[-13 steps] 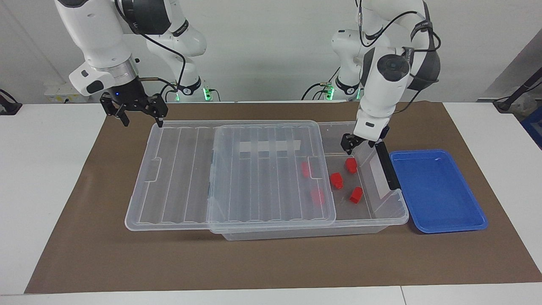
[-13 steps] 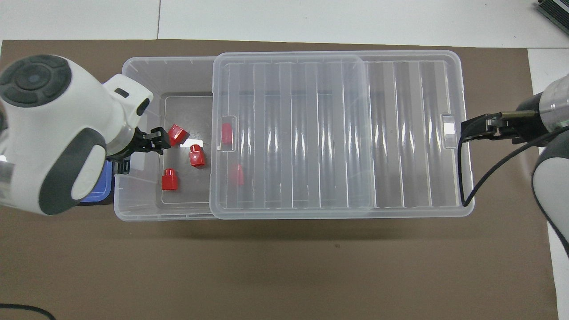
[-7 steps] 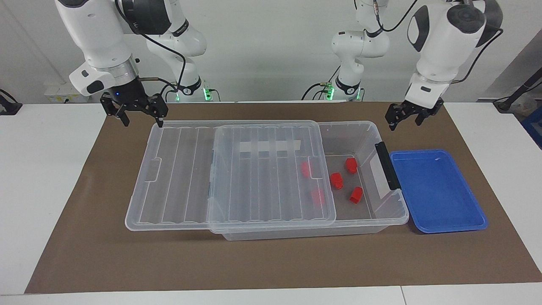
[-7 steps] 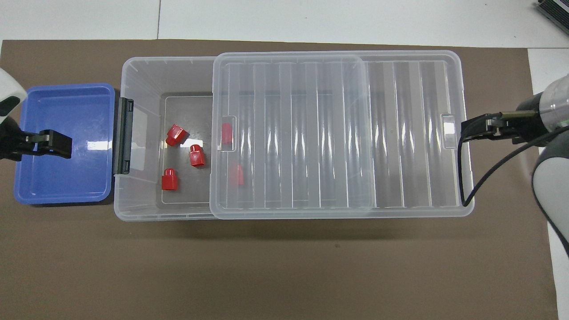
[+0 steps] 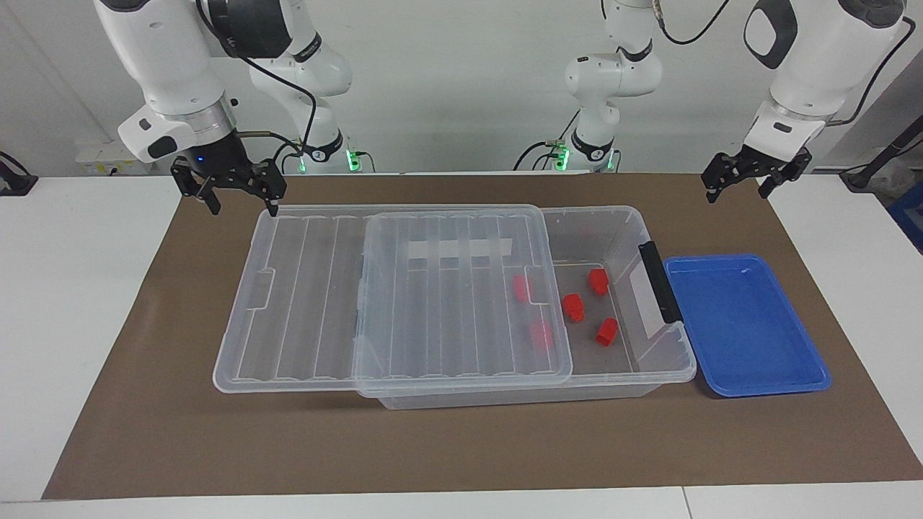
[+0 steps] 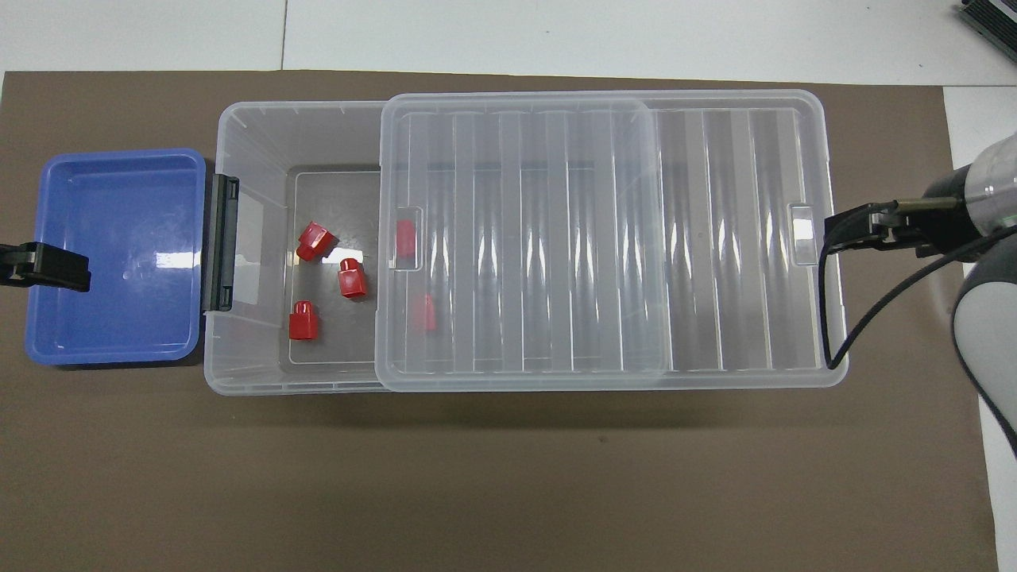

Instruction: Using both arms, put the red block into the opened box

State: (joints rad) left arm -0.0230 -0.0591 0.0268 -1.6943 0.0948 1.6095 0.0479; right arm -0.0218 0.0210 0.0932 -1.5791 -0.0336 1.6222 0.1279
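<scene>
My right gripper [image 5: 236, 194] hangs spread and empty at the clear ribbed lid [image 5: 404, 288]. Five small chunky bright red blocks [image 5: 573, 307] with narrow ends lie inside the big clear plastic box [image 5: 660, 364]; from overhead two sit blurred under the lid. My left gripper [image 5: 744, 176] is parted, empty, above the brown mat [image 5: 461, 447].

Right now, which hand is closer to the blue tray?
Left. The left hand hangs in the air by the blue tray; the right hand is at the lid's end, toward the right arm's end.
</scene>
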